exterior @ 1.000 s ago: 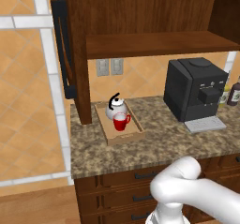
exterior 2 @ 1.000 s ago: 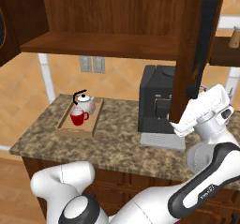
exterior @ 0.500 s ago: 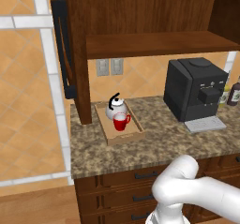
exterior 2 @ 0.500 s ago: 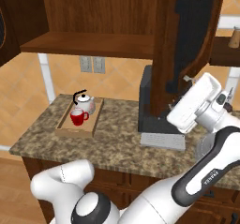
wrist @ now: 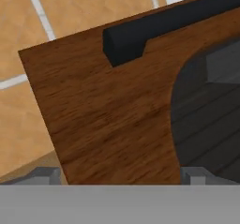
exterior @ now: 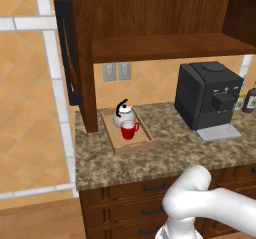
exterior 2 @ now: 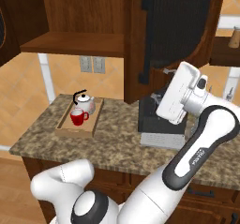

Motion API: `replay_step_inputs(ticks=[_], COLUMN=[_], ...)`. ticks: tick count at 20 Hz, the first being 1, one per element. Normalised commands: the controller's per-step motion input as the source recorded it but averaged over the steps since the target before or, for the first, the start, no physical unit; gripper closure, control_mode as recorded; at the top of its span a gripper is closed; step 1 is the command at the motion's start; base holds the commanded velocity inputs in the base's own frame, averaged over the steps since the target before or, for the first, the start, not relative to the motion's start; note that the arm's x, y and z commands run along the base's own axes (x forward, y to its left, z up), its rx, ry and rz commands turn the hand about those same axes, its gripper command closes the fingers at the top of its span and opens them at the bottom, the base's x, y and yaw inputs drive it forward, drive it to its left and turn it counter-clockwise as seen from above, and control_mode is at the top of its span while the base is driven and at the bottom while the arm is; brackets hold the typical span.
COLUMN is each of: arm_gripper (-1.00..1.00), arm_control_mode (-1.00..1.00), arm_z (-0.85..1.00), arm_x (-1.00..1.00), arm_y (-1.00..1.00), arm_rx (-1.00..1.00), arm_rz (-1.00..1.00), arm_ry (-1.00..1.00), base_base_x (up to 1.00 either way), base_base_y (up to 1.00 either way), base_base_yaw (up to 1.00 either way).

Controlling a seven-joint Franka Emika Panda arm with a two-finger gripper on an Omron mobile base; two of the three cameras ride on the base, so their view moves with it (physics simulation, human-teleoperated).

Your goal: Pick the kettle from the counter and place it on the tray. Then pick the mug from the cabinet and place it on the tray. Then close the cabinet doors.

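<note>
Hand up against the cabinet door

The hand (wrist: pixel 117 176) is spread wide, holding nothing, pressed close to the right cabinet door (exterior 2: pixel 180 31): dark wood frame, near-black panel, black bar handle (wrist: pixel 159 26). Arm's raised and bent. Kettle (exterior 2: pixel 85 101) and red mug (exterior 2: pixel 78 117) sit touching in the tray (exterior 2: pixel 63 127) on the tabletop (exterior 2: pixel 117 138).

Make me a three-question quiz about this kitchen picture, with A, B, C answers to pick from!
1. Where is the kettle?
A. on the tray
B. on the shelf
C. on the floor

2. What colour is the mug?
A. blue
B. red
C. green

3. How is the left cabinet door?
A. swung open
B. shut tight
C. taken off

Answers:
1 A, the kettle stands inside the tray's rims.
2 B, the mug is bright red with a white inside.
3 A, that door stands out from the cabinet with the shelf showing.
</note>
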Motion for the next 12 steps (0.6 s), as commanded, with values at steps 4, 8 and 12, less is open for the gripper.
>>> replay_step_inputs(ticks=[4,8,12], arm_gripper=[-1.0,-1.0,-1.0], arm_control_mode=[-1.0,-1.0,-1.0], arm_z=[0.07,0.02,0.0], arm_x=[0.14,0.22,0.3], arm_y=[0.54,0.55,0.6], arm_rx=[-0.14,-0.14,-0.15], arm_rz=[-0.03,-0.08,-0.12], arm_ry=[0.01,0.02,0.04], base_base_x=[0.0,0.0,0.0], base_base_y=[0.0,0.0,0.0], base_base_yaw=[0.0,0.0,0.0])
